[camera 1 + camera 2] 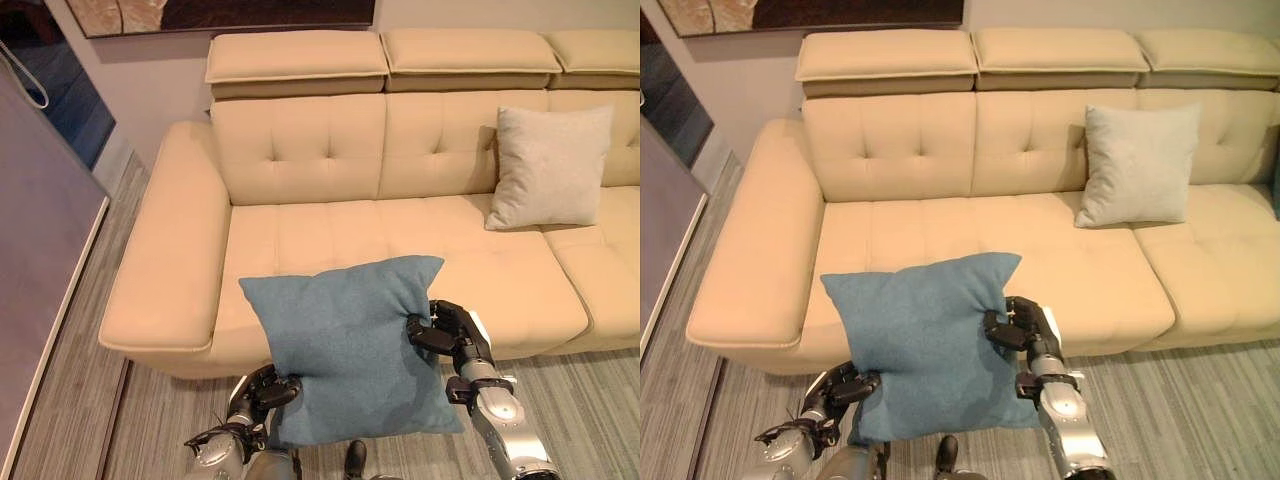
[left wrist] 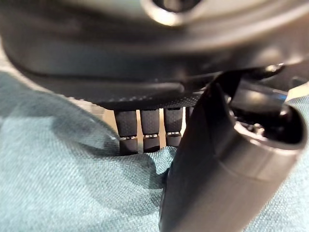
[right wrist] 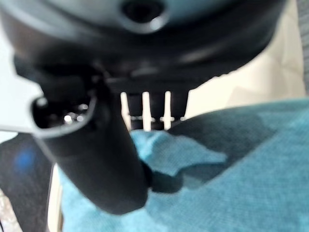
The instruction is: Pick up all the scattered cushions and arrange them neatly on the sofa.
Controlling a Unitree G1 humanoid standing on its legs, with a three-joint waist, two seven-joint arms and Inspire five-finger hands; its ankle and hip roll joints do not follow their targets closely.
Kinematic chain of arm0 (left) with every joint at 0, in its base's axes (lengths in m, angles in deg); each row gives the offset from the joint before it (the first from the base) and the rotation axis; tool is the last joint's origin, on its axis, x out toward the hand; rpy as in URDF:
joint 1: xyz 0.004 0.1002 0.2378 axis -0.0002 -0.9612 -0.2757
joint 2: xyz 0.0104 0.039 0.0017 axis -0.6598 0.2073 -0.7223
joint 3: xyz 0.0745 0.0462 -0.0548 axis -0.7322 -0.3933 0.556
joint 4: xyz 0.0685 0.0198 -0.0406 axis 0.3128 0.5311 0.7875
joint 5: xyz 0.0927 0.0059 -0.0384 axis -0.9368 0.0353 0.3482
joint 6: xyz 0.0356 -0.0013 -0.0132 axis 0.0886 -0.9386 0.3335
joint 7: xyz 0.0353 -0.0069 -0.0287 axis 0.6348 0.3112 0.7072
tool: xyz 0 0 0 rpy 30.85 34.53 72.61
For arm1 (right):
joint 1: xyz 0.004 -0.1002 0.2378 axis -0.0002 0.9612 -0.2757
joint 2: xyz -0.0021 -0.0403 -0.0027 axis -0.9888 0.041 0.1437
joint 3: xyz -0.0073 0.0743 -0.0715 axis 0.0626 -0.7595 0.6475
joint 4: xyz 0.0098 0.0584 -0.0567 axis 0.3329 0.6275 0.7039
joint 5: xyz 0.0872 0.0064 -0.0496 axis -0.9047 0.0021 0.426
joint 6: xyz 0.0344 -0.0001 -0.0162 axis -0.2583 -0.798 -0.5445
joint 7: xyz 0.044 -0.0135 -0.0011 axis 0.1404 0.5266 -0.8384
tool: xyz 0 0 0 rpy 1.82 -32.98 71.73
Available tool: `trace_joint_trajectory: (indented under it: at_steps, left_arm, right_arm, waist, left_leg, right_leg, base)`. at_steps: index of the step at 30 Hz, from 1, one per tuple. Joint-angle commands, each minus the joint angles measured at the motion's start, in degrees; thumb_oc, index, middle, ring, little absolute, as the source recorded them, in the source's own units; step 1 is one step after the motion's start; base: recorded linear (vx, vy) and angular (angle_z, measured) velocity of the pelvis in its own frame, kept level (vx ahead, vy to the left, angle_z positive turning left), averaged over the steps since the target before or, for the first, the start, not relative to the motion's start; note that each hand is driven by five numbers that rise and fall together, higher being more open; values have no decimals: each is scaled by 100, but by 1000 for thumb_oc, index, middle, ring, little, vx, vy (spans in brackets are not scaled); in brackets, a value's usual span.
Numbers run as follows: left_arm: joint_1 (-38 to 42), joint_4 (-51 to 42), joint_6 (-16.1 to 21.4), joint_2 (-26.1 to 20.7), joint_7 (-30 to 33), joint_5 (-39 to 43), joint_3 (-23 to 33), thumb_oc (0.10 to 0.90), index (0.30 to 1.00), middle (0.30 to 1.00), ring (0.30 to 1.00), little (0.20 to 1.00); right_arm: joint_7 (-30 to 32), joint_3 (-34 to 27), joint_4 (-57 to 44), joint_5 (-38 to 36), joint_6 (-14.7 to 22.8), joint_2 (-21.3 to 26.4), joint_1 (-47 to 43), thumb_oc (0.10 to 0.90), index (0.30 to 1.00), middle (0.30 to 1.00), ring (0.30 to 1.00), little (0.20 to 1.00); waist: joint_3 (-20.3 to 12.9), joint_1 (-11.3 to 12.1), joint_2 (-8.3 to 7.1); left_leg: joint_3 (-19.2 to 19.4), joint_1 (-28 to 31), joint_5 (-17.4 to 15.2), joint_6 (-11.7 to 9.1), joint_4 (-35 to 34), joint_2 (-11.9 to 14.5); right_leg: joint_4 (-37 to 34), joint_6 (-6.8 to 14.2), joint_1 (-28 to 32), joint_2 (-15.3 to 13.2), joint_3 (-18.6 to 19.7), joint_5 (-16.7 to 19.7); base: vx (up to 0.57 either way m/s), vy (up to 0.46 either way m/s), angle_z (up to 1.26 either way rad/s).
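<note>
Blue cushion (image 1: 350,345) held up in front of the sofa's (image 1: 330,240) seat edge, above the floor (image 1: 90,400). Left hand (image 1: 268,390) pinching its lower left edge, right hand (image 1: 445,330) pinching its right edge. Grey cushion (image 1: 550,165) propped upright against the sofa back.

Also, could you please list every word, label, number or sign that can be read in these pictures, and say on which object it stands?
There is none to read.
Blue cushion, pinched between the left hand and the right hand: plain fabric, no label in sight.
Grey cushion leaning on the sofa: plain, no print.
Framed picture on the wall: an image, no lettering visible.
</note>
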Motion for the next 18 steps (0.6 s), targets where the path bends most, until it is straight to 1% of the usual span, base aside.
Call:
trace_joint_trajectory:
  at_steps: [1, 2, 4, 5, 6, 8, 9, 10, 12, 13, 15, 16, 18]
  left_arm:
    - [478, -989, 681, 19, -420, -32, 21, 400, 300, 300, 300, 300]
    - [477, -990, 681, 18, -420, -32, 21, 400, 300, 300, 300, 300]
    - [481, -1016, 692, -35, -413, -64, 29, 400, 300, 300, 300, 300]
    - [484, -1043, 699, -65, -408, -78, 45, 400, 300, 300, 300, 300]
    - [486, -1094, 710, -94, -389, -56, 50, 400, 300, 300, 300, 300]
    - [477, -1133, 737, -138, -351, -30, 93, 400, 300, 300, 300, 300]
    - [467, -1140, 746, -160, -357, -24, 115, 400, 300, 300, 300, 300]
    - [453, -1150, 754, -172, -363, -29, 119, 400, 300, 300, 300, 300]
    - [449, -1112, 769, -147, -361, 1, 125, 400, 300, 300, 300, 300]
    - [462, -1088, 774, -130, -357, 25, 110, 400, 300, 300, 300, 300]
    - [478, -1058, 784, -114, -356, 16, 85, 400, 300, 300, 300, 300]
    - [477, -1057, 784, -113, -357, 16, 85, 400, 300, 300, 300, 300]
    - [495, -1049, 803, -94, -363, 13, 59, 400, 300, 300, 300, 300]
  right_arm:
    - [-206, 182, -622, -57, 635, -146, -371, 400, 300, 300, 300, 300]
    - [-206, 182, -622, -56, 635, -147, -370, 400, 300, 300, 300, 300]
    - [-223, 195, -619, -40, 644, -190, -407, 400, 300, 300, 300, 300]
    - [-231, 210, -607, -19, 639, -212, -438, 400, 300, 300, 300, 300]
    - [-232, 226, -613, 4, 637, -233, -470, 400, 300, 300, 300, 300]
    - [-239, 257, -610, 40, 626, -286, -561, 400, 300, 300, 300, 300]
    - [-249, 260, -607, 43, 625, -317, -565, 400, 300, 300, 300, 300]
    - [-264, 264, -619, 47, 624, -342, -562, 400, 300, 300, 300, 300]
    - [-284, 280, -615, 61, 614, -358, -578, 400, 300, 300, 300, 300]
    - [-272, 282, -630, 55, 619, -335, -602, 400, 300, 300, 300, 300]
    - [-246, 263, -638, 54, 618, -313, -602, 400, 300, 300, 300, 300]
    - [-246, 264, -638, 54, 618, -312, -601, 400, 300, 300, 300, 300]
    - [-219, 239, -666, 46, 641, -293, -586, 400, 300, 300, 300, 300]
  waist:
    - [-553, 178, -429]
    - [-551, 185, -431]
    - [-583, 210, -434]
    - [-584, 223, -424]
    - [-546, 233, -409]
    - [-452, 201, -356]
    - [-439, 185, -316]
    - [-429, 169, -291]
    - [-426, 116, -249]
    - [-417, 69, -228]
    - [-401, -3, -235]
    - [-397, -6, -229]
    - [-365, -62, -245]
  left_leg:
    - [-44, 154, -952, -116, 488, -302]
    - [-36, 161, -952, -114, 483, -303]
    - [-34, 288, -1028, -18, 422, -335]
    - [-34, 337, -1068, 35, 421, -349]
    - [-18, 371, -1096, 96, 434, -349]
    - [-7, 452, -1117, 203, 400, -329]
    - [-12, 517, -1134, 229, 343, -327]
    - [-19, 592, -1140, 252, 278, -330]
    - [-99, 730, -1146, 258, 153, -346]
    - [-165, 813, -1170, 249, 89, -364]
    - [-294, 901, -1220, 233, 57, -407]
    - [-298, 908, -1225, 231, 56, -402]
    - [-428, 977, -1274, 208, 51, -433]
  right_leg:
    - [501, 535, 217, -434, 81, -597]
    - [513, 537, 213, -437, 89, -604]
    - [847, 611, 139, -525, 128, -638]
    - [1079, 671, 60, -583, 120, -615]
    - [1456, 735, -120, -645, 149, -579]
    - [2139, 922, -509, -744, 191, -322]
    - [2293, 973, -635, -778, 186, -271]
    - [2411, 976, -759, -820, 174, -235]
    - [2195, 897, -889, -809, 195, -278]
    - [1868, 838, -970, -767, 257, -296]
    - [1497, 839, -1110, -702, 479, -208]
    - [1487, 838, -1096, -696, 474, -205]
    - [1201, 863, -1187, -645, 675, -61]
  base:
    - [113, 94, -12]
    - [92, 101, -3]
    - [109, 117, -7]
    - [113, 141, -8]
    - [82, 132, -9]
    - [46, 121, -9]
    - [61, 105, -4]
    - [100, 79, -6]
    - [154, 41, -7]
    - [186, -10, -3]
    - [141, -35, 9]
    - [97, -47, 30]
    - [127, -75, 43]
